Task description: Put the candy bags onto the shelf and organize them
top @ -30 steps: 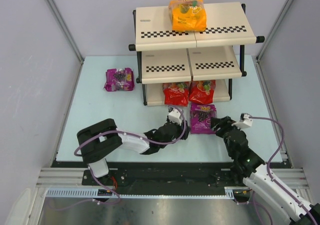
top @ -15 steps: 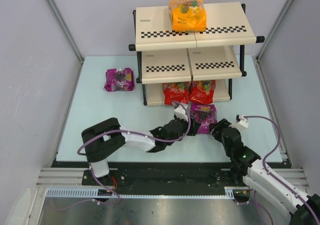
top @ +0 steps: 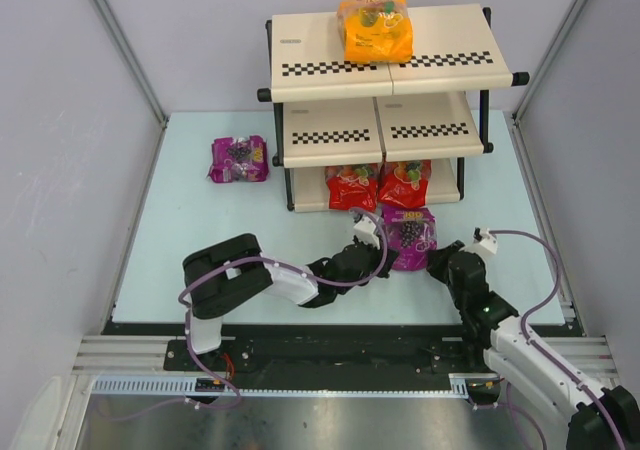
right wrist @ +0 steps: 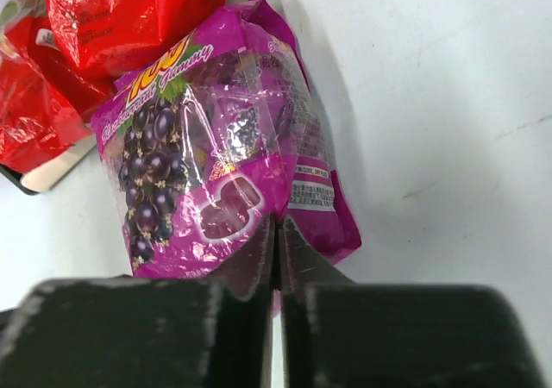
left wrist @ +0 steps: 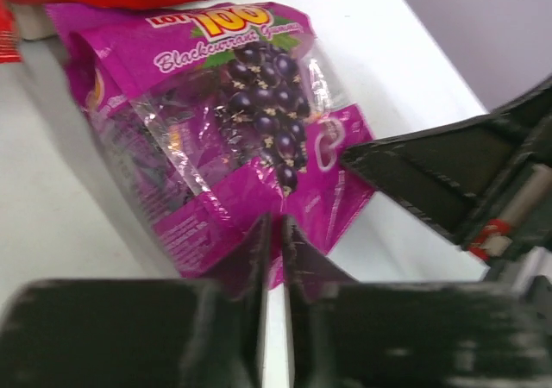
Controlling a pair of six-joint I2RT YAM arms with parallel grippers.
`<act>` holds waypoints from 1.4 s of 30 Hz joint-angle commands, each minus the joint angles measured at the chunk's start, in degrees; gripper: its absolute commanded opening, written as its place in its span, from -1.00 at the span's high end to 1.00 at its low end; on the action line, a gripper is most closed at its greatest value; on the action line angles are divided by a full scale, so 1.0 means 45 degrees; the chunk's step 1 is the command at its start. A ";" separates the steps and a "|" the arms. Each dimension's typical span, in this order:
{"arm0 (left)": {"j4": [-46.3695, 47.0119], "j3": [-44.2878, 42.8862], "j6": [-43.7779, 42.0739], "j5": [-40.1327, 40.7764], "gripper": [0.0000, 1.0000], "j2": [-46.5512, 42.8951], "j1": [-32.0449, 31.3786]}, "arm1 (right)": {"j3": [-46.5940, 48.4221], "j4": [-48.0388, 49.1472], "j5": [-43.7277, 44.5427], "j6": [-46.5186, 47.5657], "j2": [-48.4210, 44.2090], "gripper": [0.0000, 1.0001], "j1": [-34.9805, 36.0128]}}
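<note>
Lying flat, purple bag (top: pixel 408 236), top toward shelf (top: pixel 320 48)

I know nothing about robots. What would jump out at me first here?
Probably the glossy purple grape-picture candy pouch lying on the pale table in front of the stepped cream shelf, with the black left gripper and right gripper both closed, tips at its near edge. Next, the bright orange pouch alone on the top tier, above two red pouches on the bottom one.

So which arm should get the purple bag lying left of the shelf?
Left, probably. That purple bag lies on the left arm's side of the table. The left tool and right tool both sit by the other purple bag, so right would reach across left.
</note>
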State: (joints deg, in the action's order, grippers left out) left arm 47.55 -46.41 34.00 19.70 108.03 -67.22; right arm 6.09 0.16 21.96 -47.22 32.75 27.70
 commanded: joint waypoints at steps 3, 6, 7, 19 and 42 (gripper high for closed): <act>0.1387 -0.0078 0.0180 -0.1527 1.00 -0.0430 -0.0159 | 0.0619 0.0259 -0.1050 0.0434 -0.0752 1.00 0.0074; 0.1212 0.0137 -0.0132 -0.1391 0.99 -0.1464 -0.0296 | 0.1360 -0.0771 -0.1051 0.1058 -0.2193 1.00 0.0347; 0.0901 0.0158 -0.0249 -0.1216 1.00 -0.1757 -0.0316 | 0.1575 -0.0953 -0.1031 0.1524 -0.2490 1.00 0.0444; -0.1348 -0.0331 -0.1872 -0.0082 0.95 -0.4808 -0.0570 | 0.4917 -0.1813 0.0276 0.3268 -0.2085 1.00 0.2105; 0.1677 0.1681 0.2131 -0.1097 0.40 -0.1839 -0.1351 | 0.4351 -1.0623 0.2385 -0.4700 0.0376 1.00 0.3295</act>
State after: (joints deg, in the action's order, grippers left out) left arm 48.58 -39.62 39.31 15.94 98.83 -72.44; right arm 23.68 -44.77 31.99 -61.58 30.30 40.45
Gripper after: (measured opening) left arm 0.296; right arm 0.010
